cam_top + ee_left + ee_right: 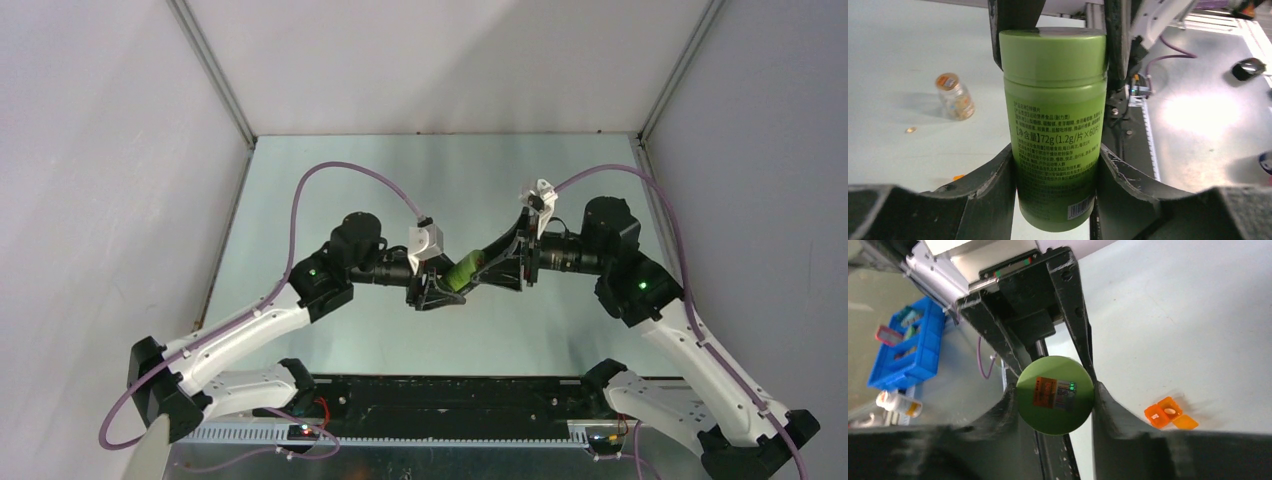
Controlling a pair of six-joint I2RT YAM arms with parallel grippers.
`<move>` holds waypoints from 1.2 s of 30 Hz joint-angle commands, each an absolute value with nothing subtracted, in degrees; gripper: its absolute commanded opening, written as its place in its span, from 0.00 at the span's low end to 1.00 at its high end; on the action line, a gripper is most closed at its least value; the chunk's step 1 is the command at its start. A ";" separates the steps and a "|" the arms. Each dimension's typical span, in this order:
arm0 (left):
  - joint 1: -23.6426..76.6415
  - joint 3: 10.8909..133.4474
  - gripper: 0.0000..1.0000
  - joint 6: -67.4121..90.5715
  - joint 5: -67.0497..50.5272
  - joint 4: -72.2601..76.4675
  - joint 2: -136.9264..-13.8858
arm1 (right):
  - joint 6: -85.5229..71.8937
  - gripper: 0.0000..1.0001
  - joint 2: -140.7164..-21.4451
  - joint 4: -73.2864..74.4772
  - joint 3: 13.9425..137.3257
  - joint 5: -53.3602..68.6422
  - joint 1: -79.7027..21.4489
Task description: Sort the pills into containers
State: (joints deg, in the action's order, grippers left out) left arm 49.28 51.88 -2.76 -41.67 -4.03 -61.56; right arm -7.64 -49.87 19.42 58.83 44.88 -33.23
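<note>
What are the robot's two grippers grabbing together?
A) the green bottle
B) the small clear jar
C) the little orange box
A: the left gripper grips the green bottle around its body and the right gripper pinches its lid, while the orange box and the small jar lie on the table.

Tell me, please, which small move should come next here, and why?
Probably the right tool should twist the lid loose: its fingers flank the green bottle at the lid end, the left tool clamps the body, and the lid is still on.
</note>
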 commanded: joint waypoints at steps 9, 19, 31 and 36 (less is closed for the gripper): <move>49.74 55.50 0.00 -2.81 -18.59 -4.40 -61.62 | -27.55 0.13 -54.92 13.58 57.05 -2.05 -42.46; 49.69 53.38 0.00 -3.24 -20.78 -3.84 -61.00 | -21.53 0.91 -53.46 11.71 57.72 10.66 -42.47; 49.73 52.98 0.42 -2.76 -21.09 -0.91 -61.88 | -22.35 0.46 -59.57 15.23 60.81 13.66 -42.43; 49.68 49.64 0.93 -1.75 -15.46 2.53 -60.44 | -20.71 0.31 -59.25 15.63 60.05 -3.20 -42.03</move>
State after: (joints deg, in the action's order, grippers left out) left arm 49.47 51.57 -2.11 -19.33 -4.58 -62.57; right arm -22.22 -59.46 16.03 58.35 11.79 -42.76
